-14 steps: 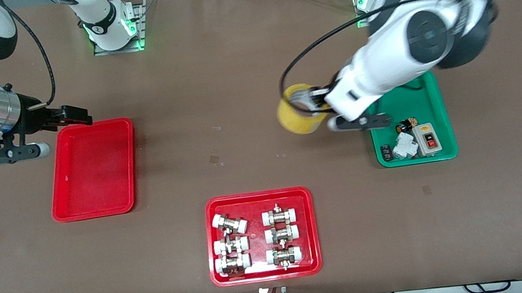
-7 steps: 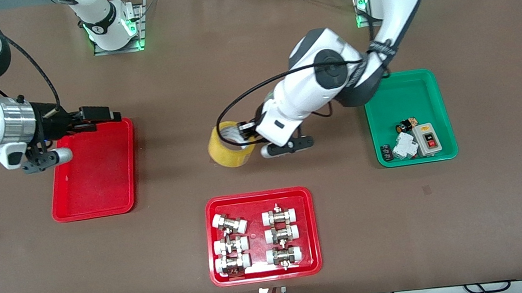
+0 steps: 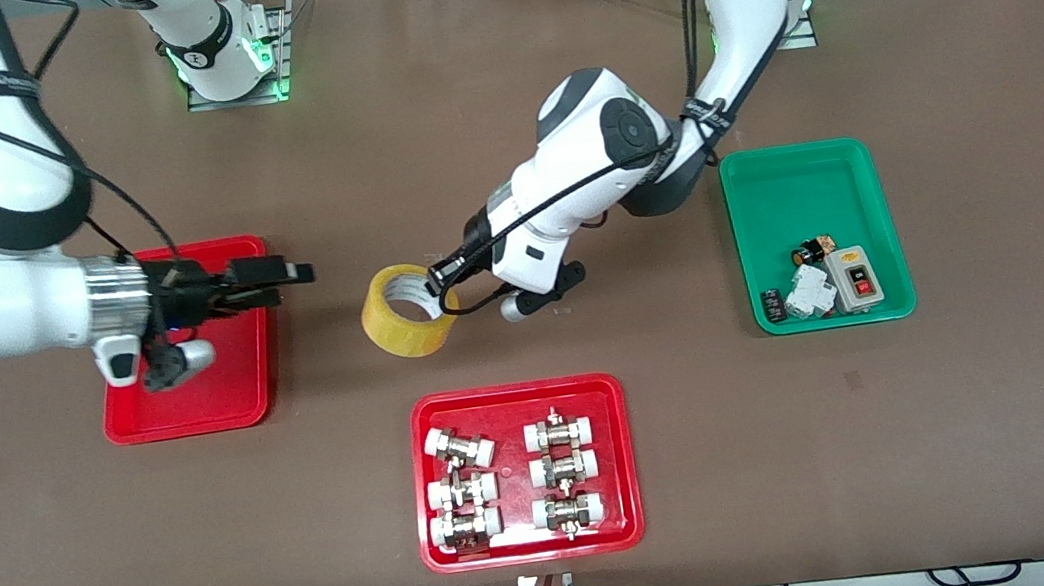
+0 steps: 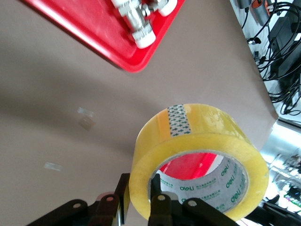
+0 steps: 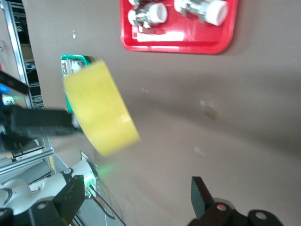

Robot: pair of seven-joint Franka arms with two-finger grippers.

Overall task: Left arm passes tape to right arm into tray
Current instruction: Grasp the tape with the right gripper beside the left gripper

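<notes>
Your left gripper [image 3: 437, 279] pinches the tape [image 3: 403, 311] by its wall over mid-table, leaving the outer side free; your right gripper [image 3: 298, 273] moves spread toward the tape.

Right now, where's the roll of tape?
In the front view the tape is held up over the middle of the table by the left gripper, between the empty red tray and the green tray, with the open right gripper facing it.

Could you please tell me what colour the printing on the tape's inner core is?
Green lettering on a white core of the tape, clearest in the left wrist view.
</notes>
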